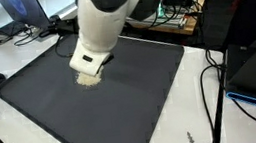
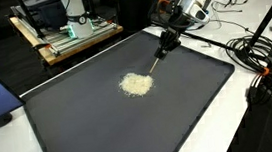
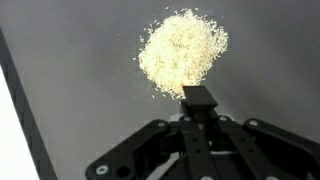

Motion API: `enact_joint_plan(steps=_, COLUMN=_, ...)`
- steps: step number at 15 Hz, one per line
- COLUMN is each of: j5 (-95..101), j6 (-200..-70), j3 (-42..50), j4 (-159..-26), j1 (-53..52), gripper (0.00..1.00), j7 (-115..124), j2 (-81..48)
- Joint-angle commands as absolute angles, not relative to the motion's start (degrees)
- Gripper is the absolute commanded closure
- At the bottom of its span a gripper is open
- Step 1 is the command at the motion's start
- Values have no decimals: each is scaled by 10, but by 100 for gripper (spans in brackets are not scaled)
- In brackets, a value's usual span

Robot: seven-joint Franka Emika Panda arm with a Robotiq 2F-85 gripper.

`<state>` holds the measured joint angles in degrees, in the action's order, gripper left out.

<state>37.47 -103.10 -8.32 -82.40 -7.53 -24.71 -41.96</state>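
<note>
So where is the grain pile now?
In an exterior view, the pale grain pile lies centrally on the dark mat, at the tip of the thin tool in the gripper.

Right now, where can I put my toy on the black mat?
The black mat is bare all around the pile of grains, out to its edges. It is crowded only at the pile, where the gripper holds a stick, and off the mat by the cables.

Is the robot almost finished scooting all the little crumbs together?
Mostly, it seems. Done: the pale crumbs lie in one clump on the dark mat. In hand: the gripper is shut on a thin tool, its tip at the clump's edge. Left: probably just tidying the few loose bits around that edge.
</note>
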Motion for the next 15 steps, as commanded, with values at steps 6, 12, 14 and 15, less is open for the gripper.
enact_joint_plan(steps=6, j5=201, j6=-981, j3=-71, j4=-701, j1=-14, gripper=97, j7=-369, j2=-438)
enact_joint_plan(steps=12, j5=96, j6=-980, j3=-64, j4=-664, j1=63, gripper=97, j7=-433, j2=-443)
enact_joint_plan(steps=14, j5=60, j6=-989, j3=-61, j4=-664, j1=89, gripper=97, j7=-447, j2=-441)
enact_joint_plan(steps=15, j5=45, j6=-994, j3=-60, j4=-666, j1=100, gripper=97, j7=-450, j2=-440)
